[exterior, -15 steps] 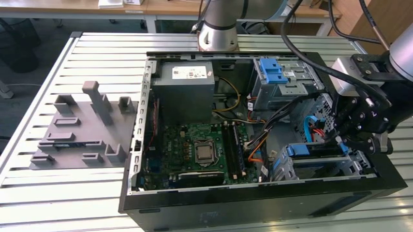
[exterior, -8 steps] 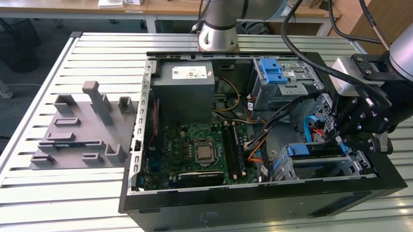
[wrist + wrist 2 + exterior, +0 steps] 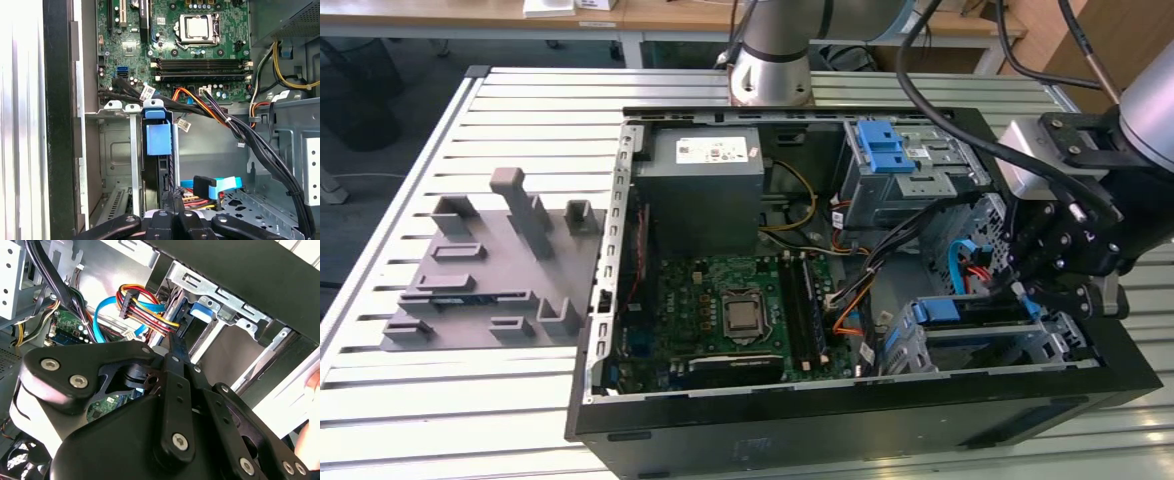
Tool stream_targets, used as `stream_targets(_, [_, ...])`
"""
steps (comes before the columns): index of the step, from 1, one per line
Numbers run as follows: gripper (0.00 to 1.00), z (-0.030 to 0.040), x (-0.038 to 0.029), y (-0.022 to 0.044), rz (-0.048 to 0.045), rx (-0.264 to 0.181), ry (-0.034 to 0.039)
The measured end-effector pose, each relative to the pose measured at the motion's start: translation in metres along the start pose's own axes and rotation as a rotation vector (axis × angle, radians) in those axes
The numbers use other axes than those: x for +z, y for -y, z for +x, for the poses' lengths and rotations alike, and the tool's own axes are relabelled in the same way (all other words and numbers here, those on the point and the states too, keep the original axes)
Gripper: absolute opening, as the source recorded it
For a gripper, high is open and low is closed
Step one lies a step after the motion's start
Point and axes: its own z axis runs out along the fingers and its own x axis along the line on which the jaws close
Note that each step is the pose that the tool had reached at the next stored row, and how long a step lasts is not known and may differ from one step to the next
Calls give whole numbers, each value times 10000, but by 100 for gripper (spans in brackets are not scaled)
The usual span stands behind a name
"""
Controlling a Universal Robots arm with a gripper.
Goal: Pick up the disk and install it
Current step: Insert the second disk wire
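The slatted desk (image 3: 400, 400) carries an open computer case (image 3: 854, 425), its motherboard (image 3: 734, 310) lying near the middle. In the exterior view the arm reaches into the case at about 4 o'clock, and the gripper (image 3: 1047, 290) hangs over the metal drive cage (image 3: 987, 345) in that corner.

In the first wrist view the disk (image 3: 162, 175) stands on edge inside the cage (image 3: 115, 150), blue rail uppermost, partly seated between the cage walls. The gripper (image 3: 171, 197) sits right at its rear edge. Whether it is clamped on the disk or merely narrowed beside it, I cannot tell.

To seat the disk well, I judge the push should run straight along the cage guides with no twist, so the blue rails do not bind. The striped cable plug (image 3: 200, 186), just at 3 o'clock of the disk, and the cable bundle (image 3: 215, 112) crossing above look likely to snag, so they want keeping clear.
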Motion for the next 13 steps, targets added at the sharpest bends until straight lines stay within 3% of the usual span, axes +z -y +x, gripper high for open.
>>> stream_targets(2, [11, 1, 0, -24, 79, -8, 4])
stream_targets(4, [11, 1, -10, -30, 101, -9, 1])
stream_targets(10, [11, -7, -128, -57, 135, -11, 6])
stream_targets(13, [11, -4, -130, -142, 211, -18, 9])
